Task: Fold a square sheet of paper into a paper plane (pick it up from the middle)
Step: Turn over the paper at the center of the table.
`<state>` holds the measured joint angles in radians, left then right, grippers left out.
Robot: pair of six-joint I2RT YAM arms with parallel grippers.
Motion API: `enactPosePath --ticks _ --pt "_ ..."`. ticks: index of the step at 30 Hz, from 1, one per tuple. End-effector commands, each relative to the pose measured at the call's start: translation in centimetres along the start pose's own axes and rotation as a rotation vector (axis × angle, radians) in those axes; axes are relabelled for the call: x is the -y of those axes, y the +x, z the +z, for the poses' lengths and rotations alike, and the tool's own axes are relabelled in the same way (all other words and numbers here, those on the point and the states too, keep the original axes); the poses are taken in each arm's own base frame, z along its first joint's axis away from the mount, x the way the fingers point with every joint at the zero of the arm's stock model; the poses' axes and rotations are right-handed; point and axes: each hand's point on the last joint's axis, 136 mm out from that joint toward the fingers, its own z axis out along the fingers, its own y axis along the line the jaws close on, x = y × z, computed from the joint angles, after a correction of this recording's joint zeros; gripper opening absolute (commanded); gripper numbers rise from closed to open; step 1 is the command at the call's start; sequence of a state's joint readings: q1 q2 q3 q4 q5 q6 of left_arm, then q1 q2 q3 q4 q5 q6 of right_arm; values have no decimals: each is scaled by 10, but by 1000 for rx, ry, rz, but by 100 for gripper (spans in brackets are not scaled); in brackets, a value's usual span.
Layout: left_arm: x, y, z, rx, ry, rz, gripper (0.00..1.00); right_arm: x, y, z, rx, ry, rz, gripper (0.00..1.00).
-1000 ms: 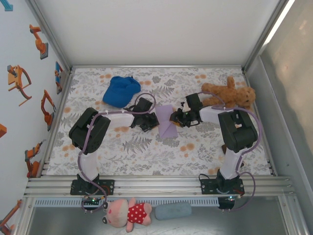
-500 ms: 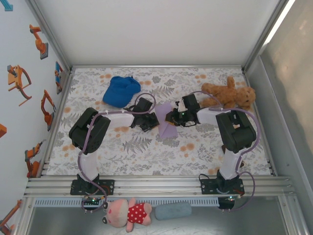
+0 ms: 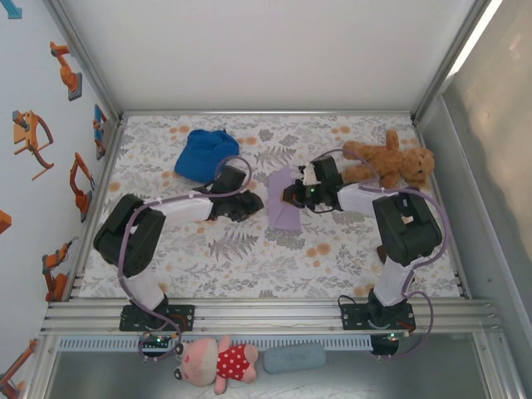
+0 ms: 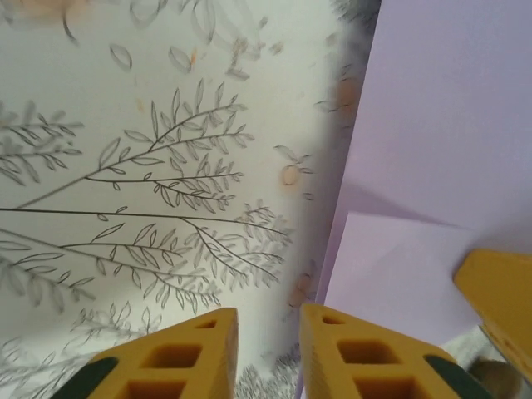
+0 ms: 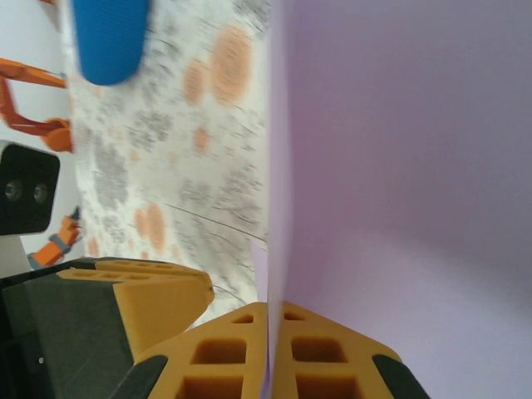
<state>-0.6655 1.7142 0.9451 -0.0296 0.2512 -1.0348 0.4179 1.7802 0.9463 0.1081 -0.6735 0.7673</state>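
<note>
Pinching paper (image 3: 281, 213) w/ R tool (image 5: 270, 317); L tool (image 4: 268, 320) apart beside it; cap (image 3: 204, 155), teddy (image 3: 386, 162) nearby.

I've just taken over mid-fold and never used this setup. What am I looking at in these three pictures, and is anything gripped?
Two robot arms are bolted at the near edge of a flower-patterned table, each ending in a two-finger pincer. The wide picture looks down from above and behind them. The other two come from a camera on each wrist, so the yellow fingers at the bottom are that arm's own. On the table are a partly folded lavender paper, a blue cap and a brown teddy bear. The right pincer is shut on the paper's edge. The left pincer stands slightly open beside the paper, gripping nothing.
</note>
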Motion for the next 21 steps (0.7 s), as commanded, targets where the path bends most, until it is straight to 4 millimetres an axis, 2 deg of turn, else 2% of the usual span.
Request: enactPosePath --ticks 1,6,10,15,18,21 --pt "30 -19 -33 99 131 60 38 -50 -25 -27 92 -144 -118 0" --pt "61 -27 -68 157 337 77 61 -93 -31 -47 98 -295 -148 0" --pt "82 -25 -82 159 502 69 80 -116 -32 -57 87 -384 -137 0" --pt "92 -20 -77 111 574 71 83 -139 -32 -69 71 -481 -126 0" --pt "103 -19 -79 92 637 84 82 -141 -31 -69 59 -492 -122 0" --pt "110 -19 -82 90 684 91 77 -138 -30 -66 51 -487 -116 0"
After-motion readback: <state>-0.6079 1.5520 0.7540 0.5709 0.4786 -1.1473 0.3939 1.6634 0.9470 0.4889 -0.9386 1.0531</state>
